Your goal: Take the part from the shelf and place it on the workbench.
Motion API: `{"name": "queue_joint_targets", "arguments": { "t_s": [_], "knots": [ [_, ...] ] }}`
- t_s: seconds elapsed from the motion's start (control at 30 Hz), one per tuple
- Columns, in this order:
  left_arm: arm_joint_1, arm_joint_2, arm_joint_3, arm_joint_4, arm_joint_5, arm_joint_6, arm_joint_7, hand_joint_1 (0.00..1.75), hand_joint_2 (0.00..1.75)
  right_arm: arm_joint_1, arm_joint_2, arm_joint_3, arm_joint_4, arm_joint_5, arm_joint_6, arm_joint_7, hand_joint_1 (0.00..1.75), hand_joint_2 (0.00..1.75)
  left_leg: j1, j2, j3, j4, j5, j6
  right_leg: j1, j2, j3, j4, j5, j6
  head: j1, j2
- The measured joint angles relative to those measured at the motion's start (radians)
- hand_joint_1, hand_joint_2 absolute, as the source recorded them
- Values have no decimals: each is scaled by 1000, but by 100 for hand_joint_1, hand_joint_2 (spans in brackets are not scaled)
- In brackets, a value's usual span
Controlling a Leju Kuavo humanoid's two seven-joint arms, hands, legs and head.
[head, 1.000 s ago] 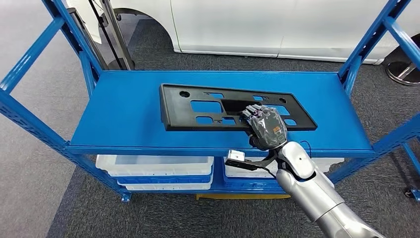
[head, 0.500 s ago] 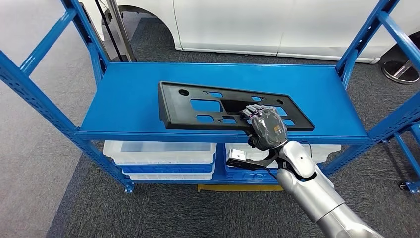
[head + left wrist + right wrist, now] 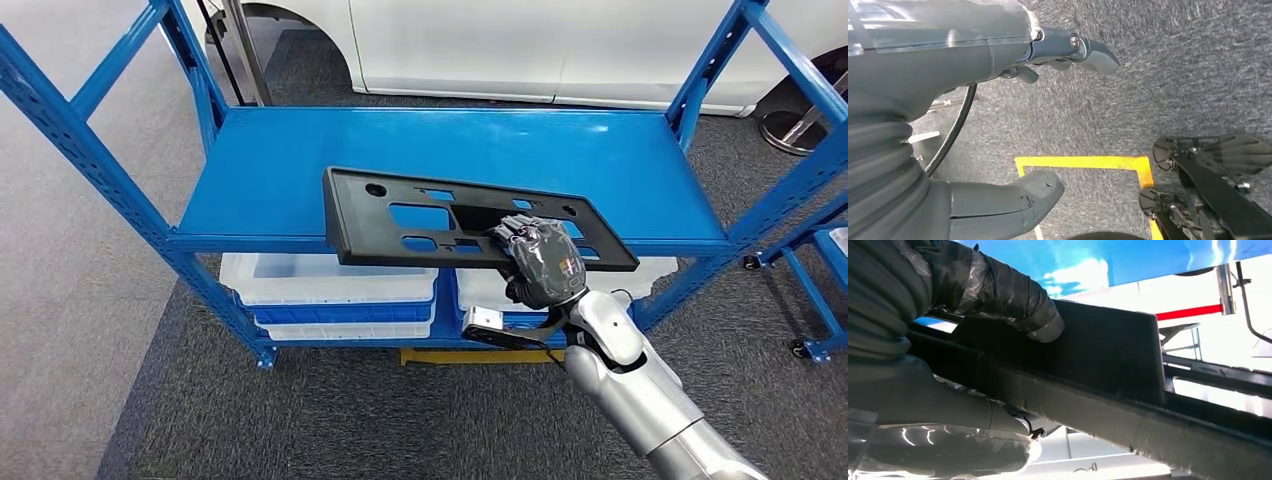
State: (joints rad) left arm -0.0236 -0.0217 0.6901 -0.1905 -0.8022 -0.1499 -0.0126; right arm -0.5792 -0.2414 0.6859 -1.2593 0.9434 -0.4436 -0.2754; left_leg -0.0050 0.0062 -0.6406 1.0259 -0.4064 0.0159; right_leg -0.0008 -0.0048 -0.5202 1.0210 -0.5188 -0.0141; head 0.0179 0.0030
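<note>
We see the right hand [image 3: 540, 262] holding the long black part [image 3: 440, 215]. Its fingers [image 3: 515, 236] wrap over the near edge of the part, just right of the part's middle. In the right wrist view, the taped thumb [image 3: 1013, 300] presses on one side of the dark part [image 3: 1108, 360] and the rest of the hand sits on the other side, so the grip is tight.

The part is a flat black frame with holes cut in it. From the hand, it stretches away toward 10 o'clock. Its near edge hangs out past the front lip of the blue shelf [image 3: 300, 170], and we cannot tell if its far edge touches the shelf top. The silver right arm [image 3: 640, 390] comes up from 5 o'clock.

Under the shelf top we see white bins [image 3: 330, 290] side by side on the lower level. A white car [image 3: 500, 45] stands at 12 o'clock, behind the shelf.

In the left wrist view, the left hand [image 3: 998, 115] hangs over grey carpet [image 3: 1173, 75] with a yellow line [image 3: 1083, 162] on it. Its thumb [image 3: 1013, 200] and fingers [image 3: 1083, 50] are apart, and it holds nothing.
</note>
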Motion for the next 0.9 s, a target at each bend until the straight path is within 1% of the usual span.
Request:
{"name": "queue_joint_targets", "arguments": {
  "t_s": [0.03, 0.07, 0.1, 0.13, 0.17, 0.2, 0.23, 0.27, 0.3, 0.33, 0.37, 0.4, 0.43, 0.47, 0.5, 0.53, 0.57, 0.6, 0.63, 0.67, 0.7, 0.73, 0.77, 0.8, 0.83, 0.87, 0.9],
  "knots": [
    [0, 0, 0, 0, 0, 0, 0, 0, 175, 0, 0, 0, 0, 0, 1, 0, 175, 175, 0, -1, -7, 8, -16, -6, -3, -3, -7, -6, 12, -7, 0, 0],
    [0, 0, 0, 0, 0, 0, 0, 0, 175, 0, 0, 0, -1, 0, 2, 0, 175, 175, 1, -3, -17, 33, -51, -11, -7, -6, -17, -12, 25, -13, 0, 0],
    [0, 0, 1, 0, 0, -1, 0, 0, 175, 0, -1, 0, -2, 0, 3, 0, 175, 175, 4, -3, -30, 76, -100, -16, -9, -8, -30, -14, 36, -17, -1, 0],
    [1, 1, 1, 0, 0, -1, 0, 0, 175, 1, -1, 0, -2, 0, 5, 0, 175, 175, 8, -3, -44, 134, -149, -22, -10, -8, -44, -13, 47, -20, -1, 0],
    [1, 1, 1, 0, -1, -2, 0, 0, 175, 2, -1, 0, -2, 0, 8, 0, 175, 175, 12, -3, -55, 196, -183, -27, -10, -8, -60, -10, 57, -19, -1, 0],
    [1, 1, 1, 0, -1, -2, 0, 0, 175, 4, -1, 0, -2, -1, 11, 0, 175, 175, 16, -3, -59, 245, -193, -32, -11, -8, -76, -7, 68, -17, -1, 0],
    [0, 1, 2, 0, -2, -2, 0, 0, 175, 6, -1, 0, -2, -1, 14, 0, 175, 175, 19, -3, -52, 269, -179, -37, -13, -8, -92, -2, 77, -14, -1, 0],
    [-1, 1, 3, 0, -2, -2, 0, 0, 175, 7, -1, 0, -2, -2, 15, 0, 175, 175, 23, -3, -29, 260, -148, -42, -16, -8, -110, 5, 85, -9, -1, 0],
    [-1, 1, 4, 0, -2, -2, 1, 0, 175, 8, -1, 0, -3, -2, 16, 0, 175, 175, 27, -3, 9, 219, -117, -46, -20, -9, -127, 13, 92, -3, -1, 0],
    [-2, 1, 4, 0, -2, -3, 1, 0, 175, 9, -1, -1, -4, -2, 16, 1, 175, 175, 30, -4, 59, 154, -105, -50, -22, -9, -143, 22, 98, 3, -2, 0],
    [-2, 1, 5, 0, -2, -3, 1, 0, 175, 9, -1, -2, -6, -4, 16, 1, 175, 175, 29, -6, 108, 82, -109, -48, -24, -9, -155, 30, 104, 10, -2, 0],
    [-2, 1, 6, 1, -2, -3, 2, 0, 175, 9, -1, -3, -8, -6, 18, 2, 175, 175, 27, -9, 140, 28, -121, -44, -24, -9, -163, 35, 113, 17, -2, 0],
    [-2, 1, 7, 1, -2, -4, 2, 0, 175, 10, -1, -4, -10, -10, 19, 3, 175, 175, 24, -11, 157, -4, -134, -39, -23, -9, -167, 34, 122, 23, -2, 0],
    [-2, 1, 8, 1, -2, -4, 0, 0, 175, 10, -1, -4, -11, -14, 23, 3, 175, 175, 20, -12, 157, -15, -134, -30, -23, -9, -169, 30, 133, 30, -2, 0],
    [-2, 1, 8, 1, -4, -4, -3, 0, 175, 11, -3, -5, -11, -19, 26, 5, 175, 175, 22, -10, 150, -16, -125, -22, -24, -8, -172, 26, 139, 36, -2, 0],
    [-3, -2, 9, 1, -8, 0, -7, 0, 175, 13, -4, -6, -12, -23, 29, 9, 175, 175, 23, -7, 143, -19, -116, -12, -25, -6, -178, 29, 130, 42, -2, 0],
    [-3, -10, 9, 1, -14, 8, -10, 0, 175, 16, -6, -8, -14, -26, 32, 13, 175, 175, 24, -2, 134, -23, -107, 0, -27, -5, -188, 47, 104, 46, -1, 0],
    [-4, -20, 8, 1, -21, 21, -10, 0, 175, 19, -8, -11, -16, -28, 34, 19, 175, 175, 25, 4, 126, -25, -98, 11, -28, -3, -202, 84, 62, 48, -1, 0],
    [-5, -34, 8, 1, -26, 33, -7, 0, 175, 22, -9, -13, -18, -29, 35, 23, 175, 175, 23, 9, 115, -25, -89, 18, -29, -2, -220, 140, 15, 50, -1, 0],
    [-5, -47, 7, 1, -29, 44, -5, 0, 175, 26, -10, -16, -19, -30, 36, 25, 175, 175, 20, 15, 104, -24, -81, 23, -29, 0, -237, 204, -23, 52, -1, 0],
    [-5, -57, 7, 1, -31, 52, -3, 0, 175, 29, -12, -19, -20, -30, 37, 27, 175, 175, 18, 20, 94, -23, -74, 25, -29, 1, -249, 262, -40, 54, -1, 0],
    [-6, -67, 7, 1, -33, 56, -2, 0, 175, 33, -14, -21, -20, -31, 38, 30, 175, 175, 15, 27, 84, -21, -68, 26, -28, 2, -251, 300, -33, 54, -1, 0],
    [-6, -74, 6, 1, -35, 59, -2, 0, 175, 37, -15, -23, -20, -31, 38, 32, 175, 175, 13, 35, 75, -19, -63, 25, -27, 1, -237, 302, -6, 53, 0, 0],
    [-5, -80, 6, 2, -36, 58, -2, 0, 175, 42, -17, -25, -21, -32, 38, 34, 175, 175, 11, 43, 67, -15, -60, 24, -25, -5, -204, 270, 26, 49, -1, 0],
    [-4, -87, 6, 2, -36, 57, -3, 0, 175, 46, -18, -27, -25, -33, 38, 35, 175, 175, 10, 52, 61, -12, -58, 23, -22, -19, -156, 207, 46, 43, -1, 0],
    [-3, -91, 6, 2, -36, 54, -3, 0, 175, 48, -20, -30, -29, -34, 38, 37, 175, 175, 7, 60, 58, -8, -56, 20, -15, -38, -107, 136, 49, 36, -1, 0],
    [-2, -95, 6, 3, -37, 52, -4, 0, 175, 50, -22, -33, -35, -34, 38, 39, 175, 175, 5, 69, 56, -6, -54, 16, -9, -54, -69, 76, 41, 29, -1, 0]
  ]
}}
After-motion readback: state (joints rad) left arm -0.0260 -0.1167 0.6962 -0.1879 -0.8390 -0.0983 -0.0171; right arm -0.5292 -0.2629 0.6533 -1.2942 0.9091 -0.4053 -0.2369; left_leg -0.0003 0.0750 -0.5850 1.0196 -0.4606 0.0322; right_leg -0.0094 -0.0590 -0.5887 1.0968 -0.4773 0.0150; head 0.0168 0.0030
